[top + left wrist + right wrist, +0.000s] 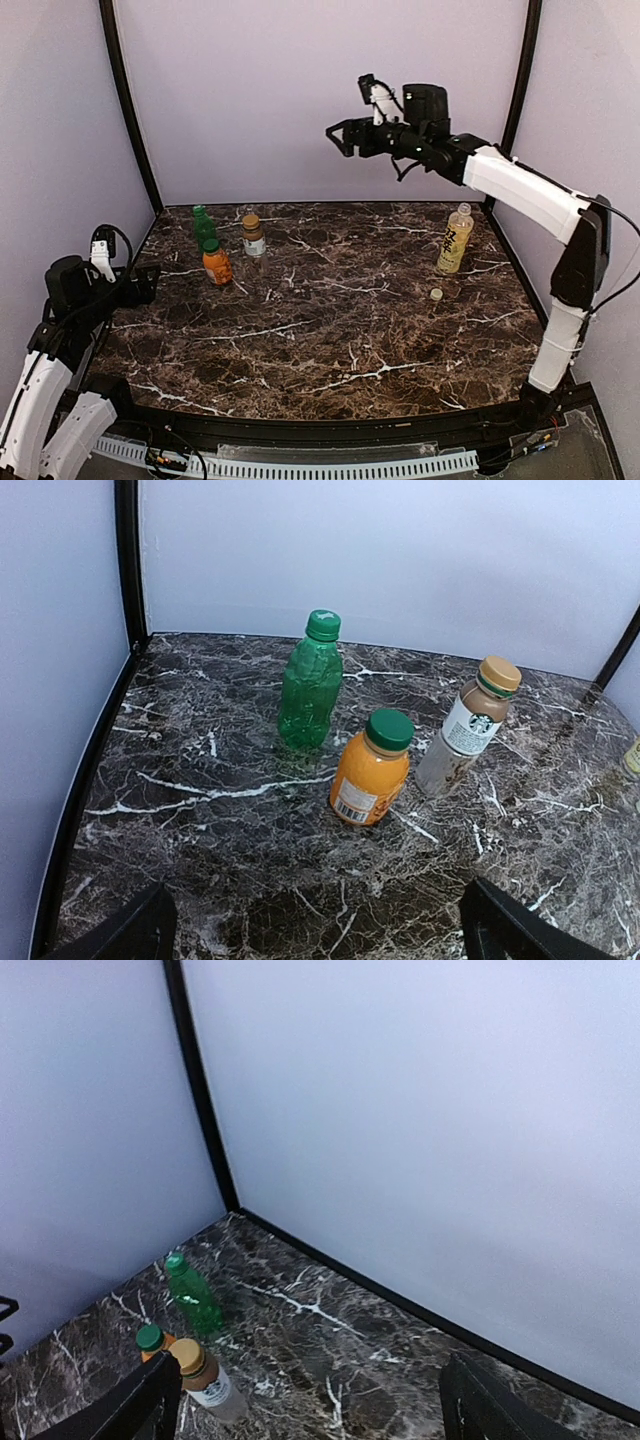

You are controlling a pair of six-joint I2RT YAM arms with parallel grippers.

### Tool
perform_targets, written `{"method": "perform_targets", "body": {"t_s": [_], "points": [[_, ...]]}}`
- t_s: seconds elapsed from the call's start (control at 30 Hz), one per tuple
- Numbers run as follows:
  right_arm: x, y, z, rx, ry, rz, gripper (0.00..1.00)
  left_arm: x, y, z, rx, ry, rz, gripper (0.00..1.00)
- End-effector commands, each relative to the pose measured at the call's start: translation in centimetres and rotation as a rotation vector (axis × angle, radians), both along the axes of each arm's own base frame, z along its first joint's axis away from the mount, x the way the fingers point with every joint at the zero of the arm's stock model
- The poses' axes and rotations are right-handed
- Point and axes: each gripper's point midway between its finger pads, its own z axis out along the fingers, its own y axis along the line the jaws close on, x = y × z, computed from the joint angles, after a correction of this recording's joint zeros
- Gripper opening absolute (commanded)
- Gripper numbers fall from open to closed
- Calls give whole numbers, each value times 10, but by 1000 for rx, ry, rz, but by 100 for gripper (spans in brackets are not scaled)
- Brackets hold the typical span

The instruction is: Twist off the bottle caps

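Three capped bottles stand at the back left: a slim green bottle (203, 226) (310, 685) with a green cap (323, 624), an orange juice bottle (216, 263) (371, 770) with a green cap (389, 729), and a short brown bottle (253, 235) (466, 730) with a golden-brown cap (499, 672). The tall yellow tea bottle (455, 239) stands at the right with its neck bare; a cream-white cap (436, 294) lies on the table in front of it. My left gripper (140, 283) is open, low at the left. My right gripper (343, 137) is open and empty, raised high at the back.
The dark marble table (340, 330) is enclosed by pale walls with black corner posts (128, 105). In the right wrist view the three left bottles show at lower left, the green one (193, 1295) farthest back.
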Motion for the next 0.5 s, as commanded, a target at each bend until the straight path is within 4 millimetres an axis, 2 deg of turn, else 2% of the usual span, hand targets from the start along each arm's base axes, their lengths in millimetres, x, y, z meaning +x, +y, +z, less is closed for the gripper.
{"method": "perform_targets", "body": {"t_s": [0.0, 0.07, 0.17, 0.2, 0.33, 0.47], "points": [[-21, 96, -60, -132, 79, 214, 90, -1, 6, -12, -70, 2, 33, 100], [-30, 134, -74, -124, 82, 287, 90, -1, 5, -15, -76, -6, 28, 100], [-33, 179, -95, -103, 84, 355, 90, 0, 1, -14, -78, -31, -6, 100], [-31, 193, -111, -109, 94, 368, 90, 0, -1, -14, -86, -35, -16, 100], [-31, 228, -137, -89, 83, 392, 91, 0, 0, -16, -92, -34, -15, 100], [-29, 243, -167, -80, 94, 400, 90, 1, -2, -17, -98, -30, -23, 100]]}}
